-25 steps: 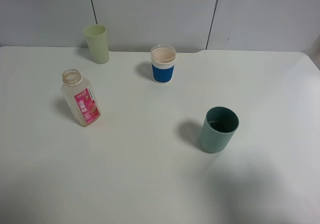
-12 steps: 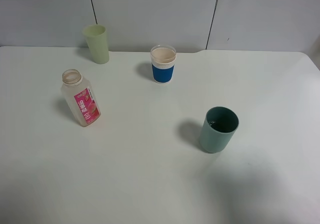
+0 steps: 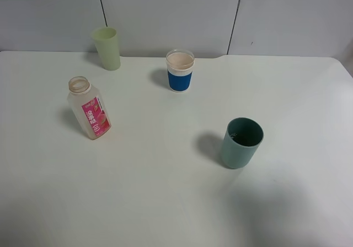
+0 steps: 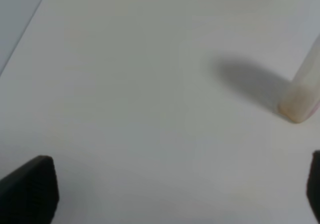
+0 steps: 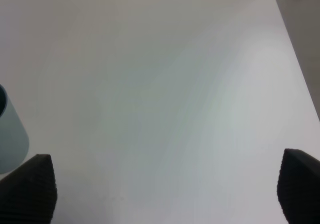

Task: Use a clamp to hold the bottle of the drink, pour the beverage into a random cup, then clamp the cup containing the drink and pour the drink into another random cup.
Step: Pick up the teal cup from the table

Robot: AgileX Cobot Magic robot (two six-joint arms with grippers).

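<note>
An open clear bottle [image 3: 88, 108] with a pink label stands left of centre on the white table [image 3: 165, 192]; its base shows in the left wrist view [image 4: 301, 99]. A pale green cup [image 3: 107, 48] stands at the back left. A blue-sleeved cup [image 3: 180, 70] holding pale pink drink stands at the back centre. A teal cup [image 3: 241, 143] stands right of centre; its side shows in the right wrist view [image 5: 10, 134]. Neither arm shows in the high view. My left gripper [image 4: 180, 194] is open and empty, apart from the bottle. My right gripper [image 5: 167, 189] is open and empty, beside the teal cup.
A grey panelled wall [image 3: 176, 15] runs behind the table. The table's right edge [image 5: 295, 64] shows in the right wrist view, its left edge [image 4: 25, 29] in the left wrist view.
</note>
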